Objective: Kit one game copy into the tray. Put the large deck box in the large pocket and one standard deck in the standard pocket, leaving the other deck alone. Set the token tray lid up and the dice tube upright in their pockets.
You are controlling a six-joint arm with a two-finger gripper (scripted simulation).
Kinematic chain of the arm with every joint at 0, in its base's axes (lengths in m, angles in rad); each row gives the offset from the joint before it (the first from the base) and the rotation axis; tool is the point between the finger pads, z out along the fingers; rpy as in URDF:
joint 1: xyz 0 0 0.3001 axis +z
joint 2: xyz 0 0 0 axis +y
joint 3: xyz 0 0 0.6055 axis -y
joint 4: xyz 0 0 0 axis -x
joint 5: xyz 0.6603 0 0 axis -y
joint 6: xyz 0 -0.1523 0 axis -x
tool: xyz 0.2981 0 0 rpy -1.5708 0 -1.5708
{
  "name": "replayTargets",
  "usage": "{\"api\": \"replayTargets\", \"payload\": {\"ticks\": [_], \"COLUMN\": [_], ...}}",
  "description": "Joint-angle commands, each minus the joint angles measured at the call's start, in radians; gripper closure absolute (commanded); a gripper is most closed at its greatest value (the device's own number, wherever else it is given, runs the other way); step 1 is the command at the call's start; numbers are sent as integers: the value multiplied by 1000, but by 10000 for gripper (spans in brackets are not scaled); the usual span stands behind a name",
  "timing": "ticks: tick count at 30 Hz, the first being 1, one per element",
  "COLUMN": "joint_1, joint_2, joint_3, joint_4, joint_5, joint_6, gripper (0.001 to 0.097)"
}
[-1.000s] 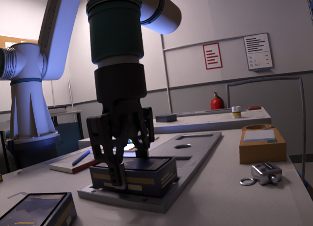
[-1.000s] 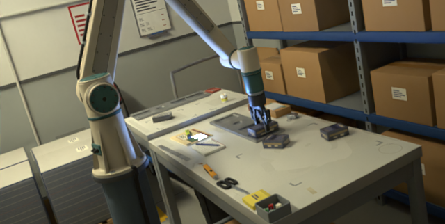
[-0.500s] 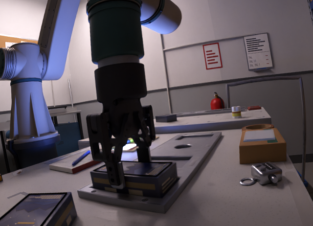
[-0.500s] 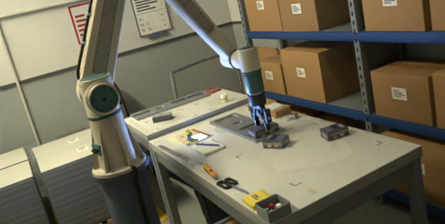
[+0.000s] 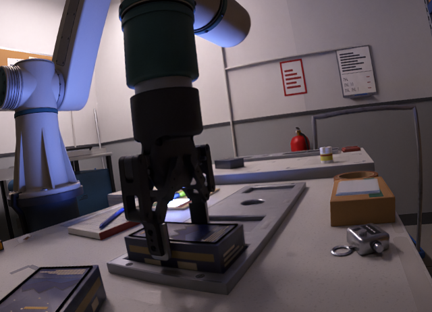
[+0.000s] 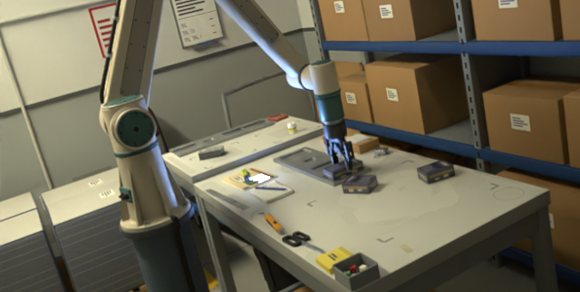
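Note:
My gripper (image 5: 178, 232) is open and holds nothing. It stands straddling a dark deck box (image 5: 186, 245) that sits in the near end pocket of the grey kitting tray (image 5: 223, 228). The box lies flat with its printed face up. Further along the tray are a slot, a round pocket (image 5: 252, 201) and a rectangular pocket (image 5: 268, 188), all without contents. A second deck box (image 6: 359, 183) lies on the table just beside the tray's near end. A third deck box (image 6: 436, 172) lies further off toward the shelves. I do not see the token tray or the dice tube on this table.
A brown cardboard box (image 5: 362, 200) stands right of the tray, with a metal tally counter (image 5: 366, 239) in front of it. A notepad with a pen (image 5: 101, 221) lies to the left. Scissors (image 6: 297, 238), a cutter (image 6: 274, 223) and a small parts bin (image 6: 355, 270) lie near the front edge.

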State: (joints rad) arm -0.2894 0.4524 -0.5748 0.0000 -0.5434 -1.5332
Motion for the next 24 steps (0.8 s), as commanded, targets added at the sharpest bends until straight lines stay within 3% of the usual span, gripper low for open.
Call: {"api": "replayTargets", "payload": {"ticks": [1,12,24], "joint_1": [0,0,0], "joint_2": [-1,-26,-135], "joint_3": [1,1,7], "joint_4": [0,0,1], "joint_5": [0,-24,-138], "joint_6": [0,0,0], "gripper": [121,121,121]}}
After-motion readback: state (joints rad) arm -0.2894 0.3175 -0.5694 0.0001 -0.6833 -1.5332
